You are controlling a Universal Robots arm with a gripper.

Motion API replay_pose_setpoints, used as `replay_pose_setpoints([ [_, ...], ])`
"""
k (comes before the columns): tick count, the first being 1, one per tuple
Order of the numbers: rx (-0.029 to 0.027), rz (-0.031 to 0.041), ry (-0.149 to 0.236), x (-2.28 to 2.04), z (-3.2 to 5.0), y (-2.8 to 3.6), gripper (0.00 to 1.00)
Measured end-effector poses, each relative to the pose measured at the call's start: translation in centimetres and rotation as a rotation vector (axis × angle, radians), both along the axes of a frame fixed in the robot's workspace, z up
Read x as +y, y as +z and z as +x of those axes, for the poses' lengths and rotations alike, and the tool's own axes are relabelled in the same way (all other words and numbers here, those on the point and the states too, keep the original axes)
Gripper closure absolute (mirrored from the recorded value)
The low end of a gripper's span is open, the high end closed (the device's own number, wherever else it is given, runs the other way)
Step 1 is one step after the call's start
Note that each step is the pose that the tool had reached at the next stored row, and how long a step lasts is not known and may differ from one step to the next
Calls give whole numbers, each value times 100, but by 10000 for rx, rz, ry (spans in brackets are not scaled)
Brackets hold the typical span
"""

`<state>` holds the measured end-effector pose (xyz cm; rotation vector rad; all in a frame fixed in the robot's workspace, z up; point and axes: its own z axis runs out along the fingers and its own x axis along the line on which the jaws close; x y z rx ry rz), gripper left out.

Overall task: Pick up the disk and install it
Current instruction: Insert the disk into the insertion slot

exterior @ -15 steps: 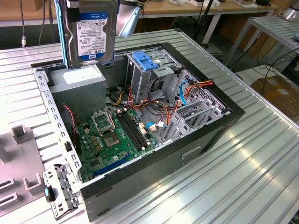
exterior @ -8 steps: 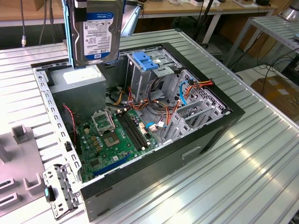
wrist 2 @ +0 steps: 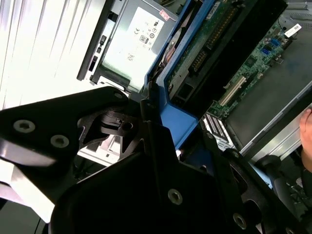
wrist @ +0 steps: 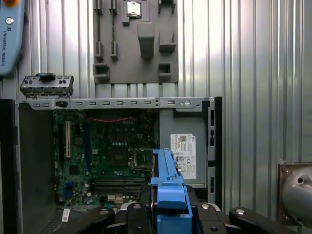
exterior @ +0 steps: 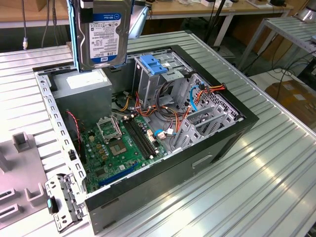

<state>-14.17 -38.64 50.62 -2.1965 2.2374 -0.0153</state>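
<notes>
Disk (exterior: 104,34) hangs upright above case (exterior: 207,148), gripper (wrist: 169,200) clamped on its flat faces. Best: keep square to cage (exterior: 144,85), clear of cables (exterior: 148,106), grip firm.

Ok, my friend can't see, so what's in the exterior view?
The disk hangs upright in the air, label facing the camera, over an open computer case lying on a ribbed metal table. Inside the case are a green motherboard, coloured cables and a metal cage with a blue latch.

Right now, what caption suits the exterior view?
The disk hangs upright above the open computer case, not yet installed.
</notes>
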Motion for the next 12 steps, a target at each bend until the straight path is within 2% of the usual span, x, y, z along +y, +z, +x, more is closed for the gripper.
replay_pose_setpoints([
  [5,0,0,2,-6,3,0,63],
  [12,0,0,1,-69,3,0,63],
])
